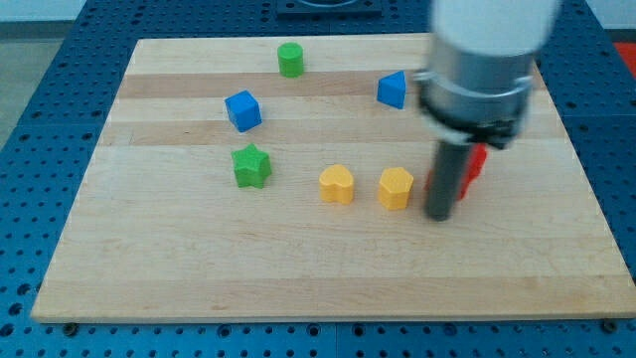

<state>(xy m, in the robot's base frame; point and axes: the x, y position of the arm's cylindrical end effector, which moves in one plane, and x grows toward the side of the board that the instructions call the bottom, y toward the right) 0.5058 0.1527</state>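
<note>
My dark rod comes down at the view's right, and my tip [438, 216] rests on the wooden board [199, 268]. It stands just right of a yellow hexagonal block [396, 188], with a narrow gap between them. A red block [475, 164] sits right behind the rod, partly hidden by it. Further left lie a yellow heart-like block [337, 184] and a green star block [251, 165]. A blue cube [242, 110] lies at the upper left. A green cylinder [290, 60] stands near the top edge. A blue block [393, 89] sits beside the arm's body.
The arm's white and grey body [487, 60] covers the board's upper right part. Blue perforated table [40, 89] surrounds the board on all sides.
</note>
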